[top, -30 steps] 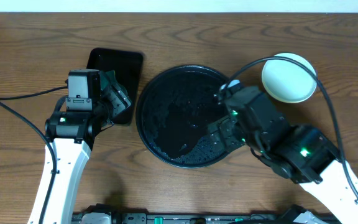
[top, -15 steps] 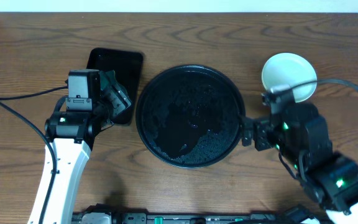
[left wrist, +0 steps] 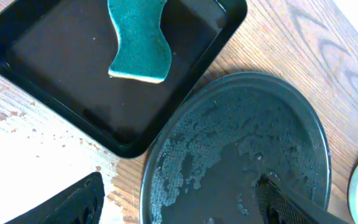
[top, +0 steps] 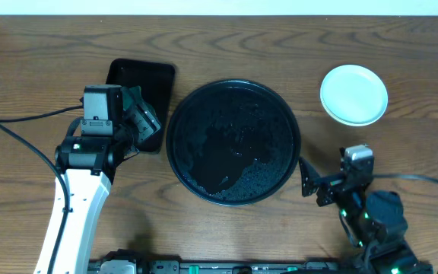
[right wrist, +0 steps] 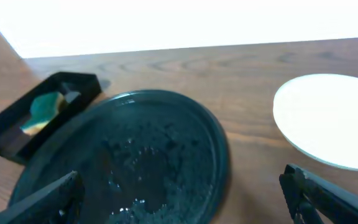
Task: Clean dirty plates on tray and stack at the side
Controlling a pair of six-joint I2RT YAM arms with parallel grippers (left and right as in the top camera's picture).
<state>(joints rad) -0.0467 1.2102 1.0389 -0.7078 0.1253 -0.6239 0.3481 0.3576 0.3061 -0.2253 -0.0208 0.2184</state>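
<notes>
The round black tray [top: 233, 91] sits mid-table, wet with droplets, with no plates on it. It also shows in the left wrist view [left wrist: 241, 106] and the right wrist view [right wrist: 166, 112]. A pale mint plate [top: 353, 93] rests on the table at the far right, clean on top; any plates under it are hidden. It shows in the right wrist view [right wrist: 331, 118] too. My left gripper [top: 141, 118] [left wrist: 179, 186] is open and empty over the rectangular tray. My right gripper [top: 312, 186] [right wrist: 180, 177] is open and empty, raised near the round tray's front right rim.
A rectangular black tray [top: 131, 76] stands left of the round tray and holds a teal wavy sponge [left wrist: 138, 37]. The sponge also shows in the right wrist view [right wrist: 42, 109]. Water spots lie on the wood beside the rectangular tray [left wrist: 61, 140].
My right arm has pulled back from over the round tray toward the front right, uncovering the plate. My left arm has not moved.
</notes>
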